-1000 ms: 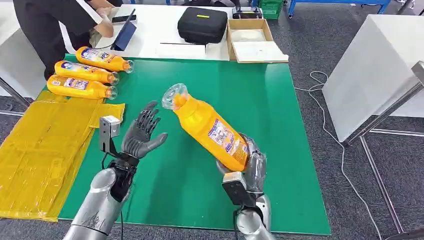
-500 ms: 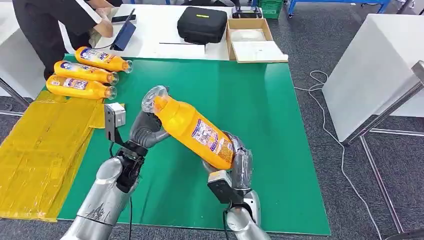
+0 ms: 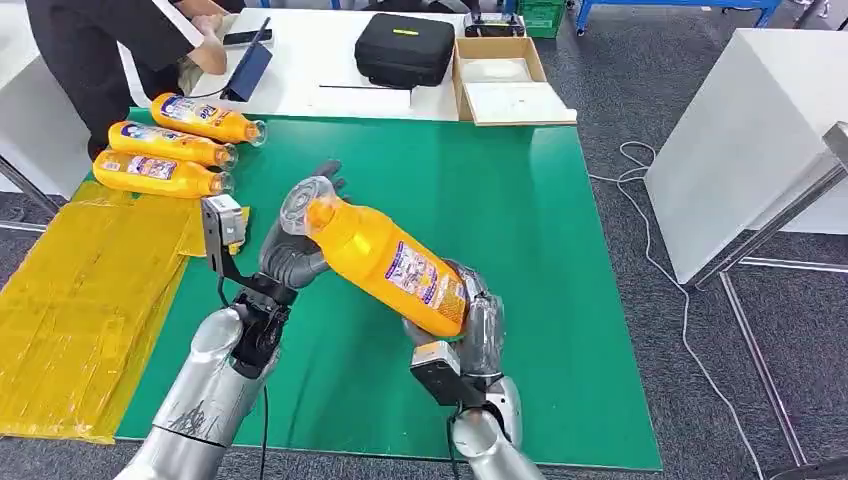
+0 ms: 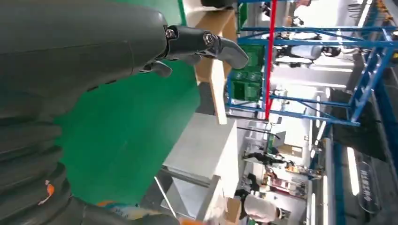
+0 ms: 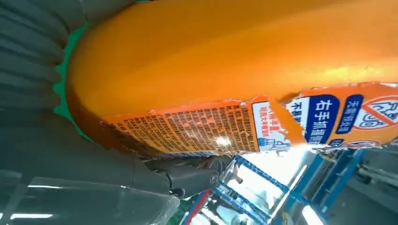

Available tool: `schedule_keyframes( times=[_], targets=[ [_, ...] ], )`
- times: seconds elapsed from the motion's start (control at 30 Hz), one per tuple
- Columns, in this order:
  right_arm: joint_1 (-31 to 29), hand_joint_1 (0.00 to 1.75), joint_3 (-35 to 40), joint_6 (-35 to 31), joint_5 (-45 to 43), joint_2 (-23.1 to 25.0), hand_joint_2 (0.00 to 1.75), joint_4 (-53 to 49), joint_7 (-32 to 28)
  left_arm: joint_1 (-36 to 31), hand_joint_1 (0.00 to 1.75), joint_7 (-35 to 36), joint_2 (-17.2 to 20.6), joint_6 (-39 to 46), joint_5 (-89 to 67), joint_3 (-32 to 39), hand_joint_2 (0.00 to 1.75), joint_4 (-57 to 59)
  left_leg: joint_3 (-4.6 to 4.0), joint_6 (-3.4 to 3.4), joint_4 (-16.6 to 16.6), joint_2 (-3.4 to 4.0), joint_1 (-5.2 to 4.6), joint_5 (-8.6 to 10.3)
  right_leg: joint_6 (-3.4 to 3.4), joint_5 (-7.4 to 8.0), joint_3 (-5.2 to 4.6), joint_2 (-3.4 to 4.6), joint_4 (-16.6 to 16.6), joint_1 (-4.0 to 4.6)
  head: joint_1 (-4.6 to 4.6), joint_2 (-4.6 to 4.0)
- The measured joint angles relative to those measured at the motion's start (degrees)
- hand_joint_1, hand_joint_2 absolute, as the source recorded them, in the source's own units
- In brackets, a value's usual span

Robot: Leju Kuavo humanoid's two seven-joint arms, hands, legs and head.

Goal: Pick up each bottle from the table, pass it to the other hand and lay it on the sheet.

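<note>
Head view is showing me the right robot hand [image 3: 470, 325] gripping the orange bottle [image 3: 385, 262] around its base, holding it tilted above the green bench [image 3: 560, 300] with its clear cap pointing far-left. My left robot hand [image 3: 292, 255] is sitting at the bottle's neck, fingers reaching up behind the cap; it is open, not closing on it. Three more bottles [image 3: 165, 145] are lying side by side at the far-left corner, just beyond the yellow sheet [image 3: 80, 300]. A person [image 3: 110, 50] is standing beyond them.
</note>
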Motion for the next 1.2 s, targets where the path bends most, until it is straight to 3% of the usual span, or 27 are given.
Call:
schedule_keyframes(
  times=[0.3,0.73,1.2],
  targets=[
    [0.1,1.75,-8.8,0.0,-2.3,-0.5,1.75,-4.9,0.0,2.0,0.00,-0.1,0.1,0.4,0.1,-0.1,1.75,-2.2,-0.02,0.00,0.0,-0.01,0.00,0.00,0.00,0.00,0.00,0.00,0.0,0.00,0.00,0.00],
    [-2.3,1.75,-15.0,0.0,-2.4,-0.2,1.75,-5.2,-3.3,2.8,0.00,-0.5,0.3,1.3,0.0,0.1,1.75,-2.2,-0.02,0.00,0.0,-0.01,0.01,0.00,0.00,0.00,0.00,0.00,0.0,0.01,0.00,0.00],
    [-5.5,1.75,-23.7,0.0,14.7,4.2,1.75,-1.1,-2.8,6.4,0.00,-1.1,-1.2,-0.7,1.1,-2.5,1.75,-8.7,-0.03,0.00,0.0,0.00,0.00,0.00,0.00,0.00,-0.01,-0.01,0.0,0.00,0.02,0.00]
  ],
)
